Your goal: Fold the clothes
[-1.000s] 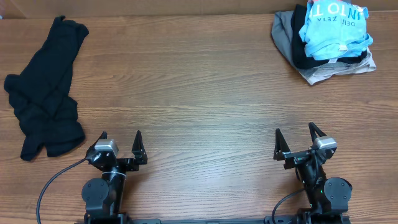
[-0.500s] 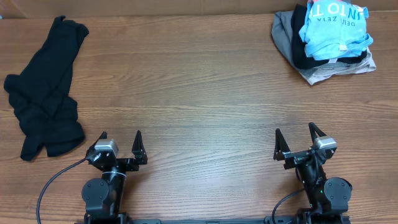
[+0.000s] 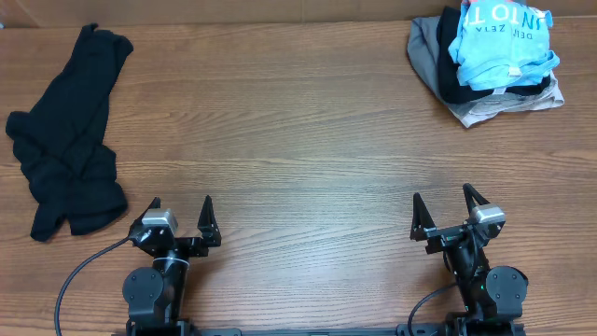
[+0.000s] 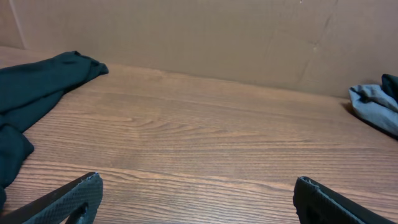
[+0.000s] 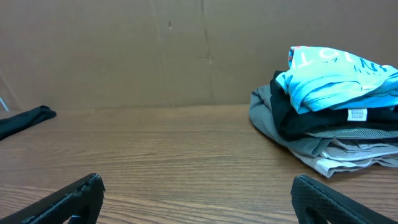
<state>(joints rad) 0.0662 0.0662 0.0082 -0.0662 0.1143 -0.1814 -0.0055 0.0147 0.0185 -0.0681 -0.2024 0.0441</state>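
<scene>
Partly cropped overhead: light blue T-shirt (image 3: 499, 39) atop clothes (image 3: 427, 54).

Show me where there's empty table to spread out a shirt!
The table middle is bare wood, from the black garment on the left to the clothes pile in the far right corner, down to the left gripper and right gripper. Only those cloth spots are crowded.

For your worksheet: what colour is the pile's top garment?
T-shirt: light blue, right wrist view.
</scene>
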